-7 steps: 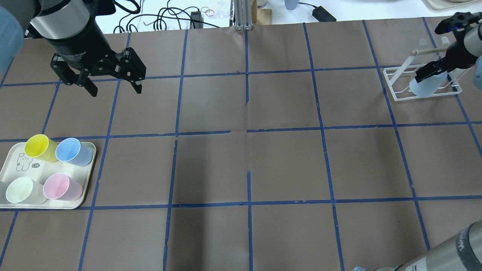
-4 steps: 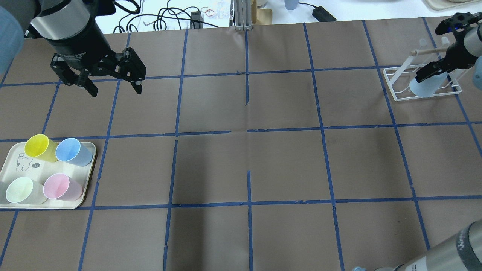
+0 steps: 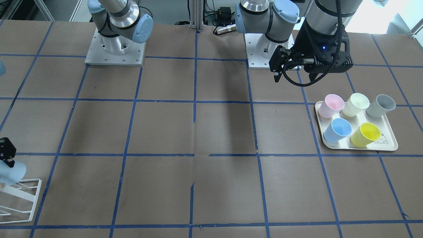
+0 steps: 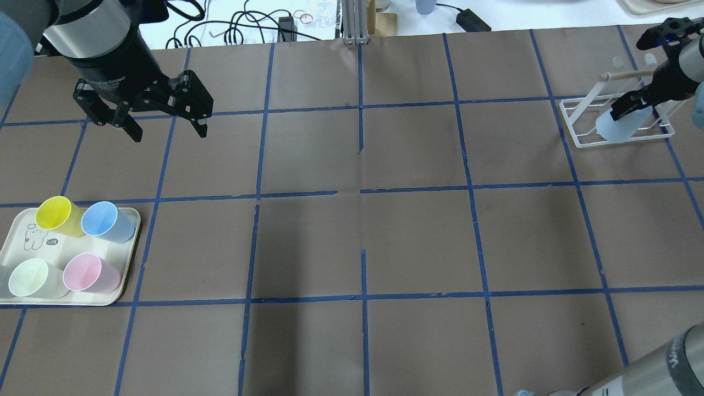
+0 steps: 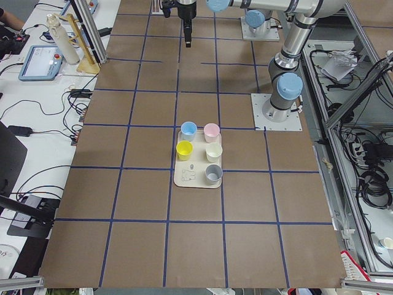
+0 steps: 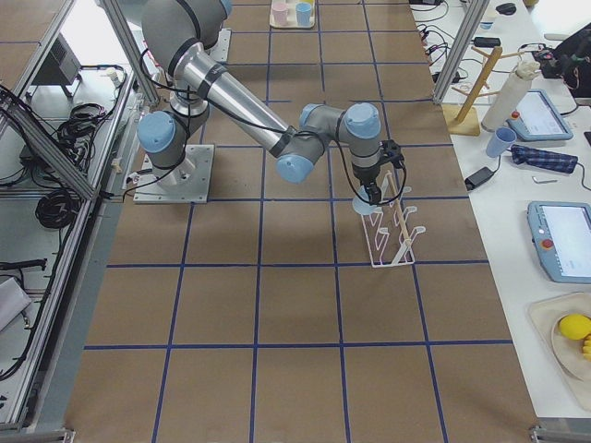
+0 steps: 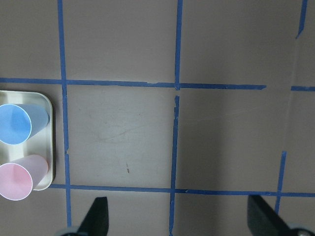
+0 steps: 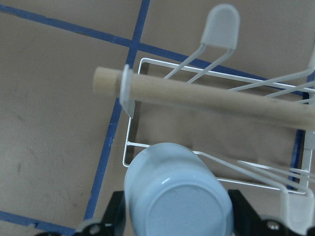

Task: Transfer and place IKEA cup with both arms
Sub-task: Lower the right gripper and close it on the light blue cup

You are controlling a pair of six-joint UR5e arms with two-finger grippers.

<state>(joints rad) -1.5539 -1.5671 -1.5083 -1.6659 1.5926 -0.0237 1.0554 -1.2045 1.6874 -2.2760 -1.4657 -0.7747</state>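
Your right gripper's 2 fingers are closing on the upturned IKEA cup on the drying rack, so you look to be picking: grip it, then lift it off its peg, while your left gripper hangs spread open, well apart from the rack.

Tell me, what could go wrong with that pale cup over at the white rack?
The right pincer is closing on the IKEA cup tilted on the wire rack. It may miss a prong and tumble off when released. The wooden bar is nearby, so the pincer might bump it and shift the light-looking rack.
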